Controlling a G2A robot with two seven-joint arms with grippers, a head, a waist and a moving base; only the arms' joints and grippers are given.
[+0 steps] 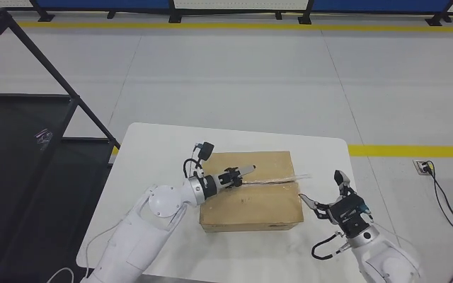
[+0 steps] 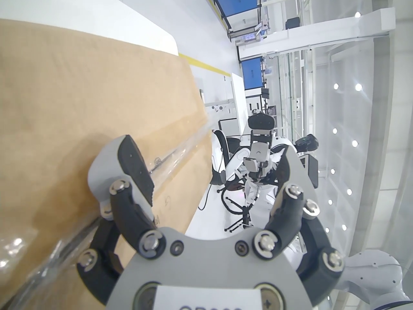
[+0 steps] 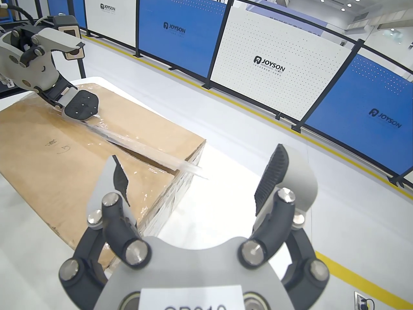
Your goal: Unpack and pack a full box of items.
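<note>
A closed cardboard box (image 1: 248, 205) lies in the middle of the white table (image 1: 156, 148). A strip of clear tape (image 1: 276, 179) runs along its top seam, partly lifted, its loose end sticking out past the box's right edge (image 3: 196, 170). My left gripper (image 1: 239, 175) is over the box top, open, with one finger pad (image 3: 80, 106) resting on the tape (image 2: 180, 153) and the other finger raised above it. My right gripper (image 1: 329, 198) hovers open just off the box's right end, below the tape's loose end, holding nothing (image 3: 196, 179).
A black metal rack (image 1: 42, 141) stands beside the table on the left. Bare table surface lies left of the box and along the front edge. Blue and white fence panels (image 3: 274, 62) and yellow floor lines (image 1: 396, 150) lie beyond the table.
</note>
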